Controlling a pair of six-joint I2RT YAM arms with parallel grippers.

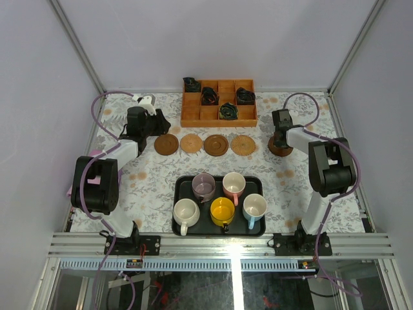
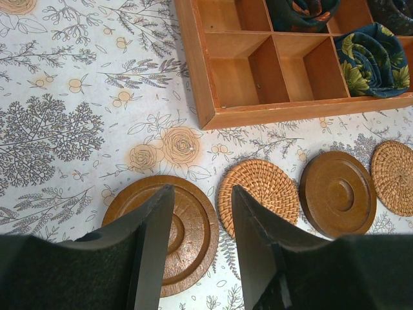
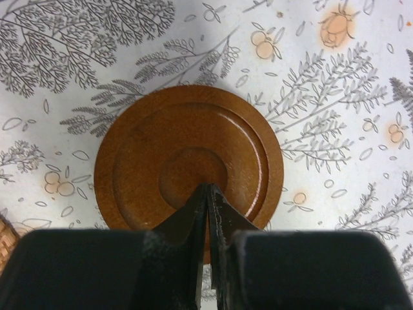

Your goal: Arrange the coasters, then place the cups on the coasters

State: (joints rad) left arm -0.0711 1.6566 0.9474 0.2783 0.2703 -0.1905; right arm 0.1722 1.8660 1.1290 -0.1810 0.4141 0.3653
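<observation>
Four coasters lie in a row: dark brown point(image 1: 166, 144), woven tan point(image 1: 191, 143), dark brown point(image 1: 216, 144) and woven tan point(image 1: 242, 144). A fifth dark brown coaster point(image 3: 187, 148) lies apart at the right point(image 1: 279, 152). My right gripper point(image 3: 208, 187) is shut, its tips together over that disc's centre, with nothing between them. My left gripper point(image 2: 203, 188) hangs open above the leftmost dark coaster point(image 2: 187, 226), beside the woven one point(image 2: 261, 190). The five cups stand on the black tray point(image 1: 177, 187): mauve point(image 1: 204, 187), pink point(image 1: 233, 185), cream point(image 1: 186, 213), yellow point(image 1: 222, 211) and light blue point(image 1: 254, 208).
A wooden compartment box point(image 1: 219, 116) with dark rolled cloths in several cells stands at the back centre, just behind the coaster row. Grey walls close in the flower-patterned table on three sides.
</observation>
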